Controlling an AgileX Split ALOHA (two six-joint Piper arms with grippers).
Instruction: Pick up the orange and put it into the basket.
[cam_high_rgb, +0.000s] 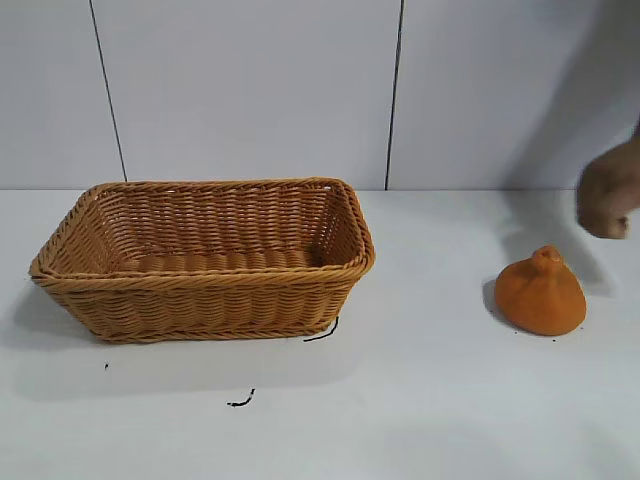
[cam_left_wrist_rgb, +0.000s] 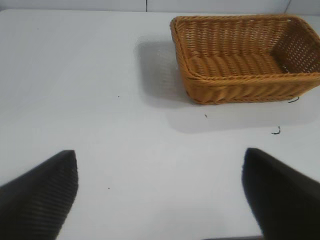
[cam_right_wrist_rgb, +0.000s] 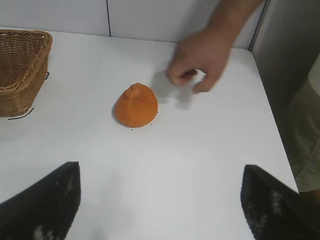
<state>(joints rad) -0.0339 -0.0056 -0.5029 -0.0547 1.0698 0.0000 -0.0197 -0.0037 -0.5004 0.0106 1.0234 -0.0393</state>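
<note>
The orange (cam_high_rgb: 541, 292) sits on the white table at the right, knob up; it also shows in the right wrist view (cam_right_wrist_rgb: 135, 105). The wicker basket (cam_high_rgb: 205, 286) stands at the left with nothing in it, and shows in the left wrist view (cam_left_wrist_rgb: 235, 85) and at the edge of the right wrist view (cam_right_wrist_rgb: 20, 75). My left gripper (cam_left_wrist_rgb: 160, 192) is open over bare table, well away from the basket. My right gripper (cam_right_wrist_rgb: 160, 197) is open and empty, some way short of the orange. Neither gripper shows in the exterior view.
A person's hand (cam_high_rgb: 608, 195) hovers just behind the orange at the right edge; it also shows in the right wrist view (cam_right_wrist_rgb: 200, 57). Small black marks (cam_high_rgb: 240, 401) lie on the table in front of the basket. White wall panels stand behind.
</note>
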